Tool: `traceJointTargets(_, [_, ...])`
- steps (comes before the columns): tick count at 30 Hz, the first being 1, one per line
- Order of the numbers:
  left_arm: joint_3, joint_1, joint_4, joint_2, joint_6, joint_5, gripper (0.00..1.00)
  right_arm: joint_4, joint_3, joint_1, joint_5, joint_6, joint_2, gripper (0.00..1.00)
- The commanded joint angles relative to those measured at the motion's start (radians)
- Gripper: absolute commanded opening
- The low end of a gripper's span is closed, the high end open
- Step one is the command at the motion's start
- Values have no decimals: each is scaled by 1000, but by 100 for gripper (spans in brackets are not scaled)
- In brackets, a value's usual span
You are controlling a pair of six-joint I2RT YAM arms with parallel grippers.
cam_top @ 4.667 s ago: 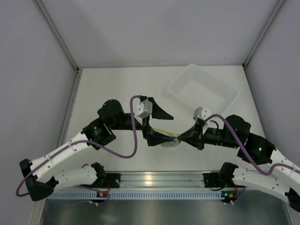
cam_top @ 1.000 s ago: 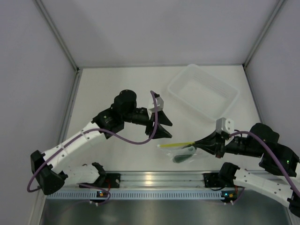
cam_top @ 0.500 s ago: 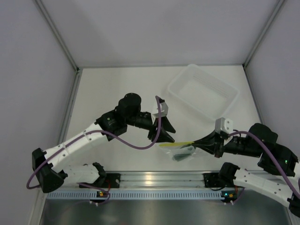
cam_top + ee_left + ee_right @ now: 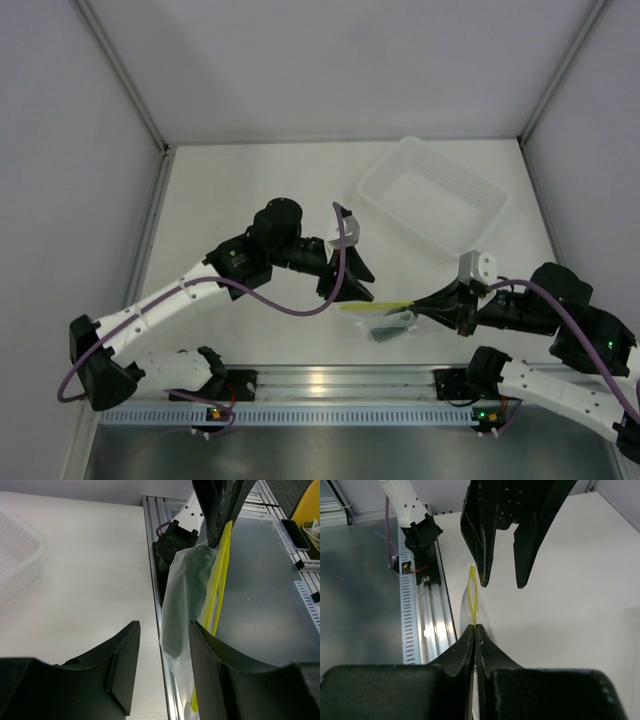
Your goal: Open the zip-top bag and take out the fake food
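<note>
- Right gripper (image 4: 428,306): fingers clenched on one end of the yellow-green zip strip (image 4: 471,597) of the zip-top bag (image 4: 388,324). The bag hangs from this pinch above the front edge of the surface (image 4: 250,190).
- Judged purpose: the pinch anchors one end and presents the free end to the other arm.
- Left gripper (image 4: 352,293): fingers released, clear gap, nothing held.
- The free strip end lies just beside one left finger, not clearly between the pair. Contact cannot be told.
- Fake food (image 4: 187,595): inside the bag, beside the strip, close before the left fingers.
- The strip's tracks bow slightly apart. Whether it is unzipped cannot be told.
</note>
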Motion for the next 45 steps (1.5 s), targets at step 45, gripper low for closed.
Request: traceJointTargets(45, [36, -26, 37, 28, -3, 117, 34, 110, -2, 13, 28, 2, -2, 0])
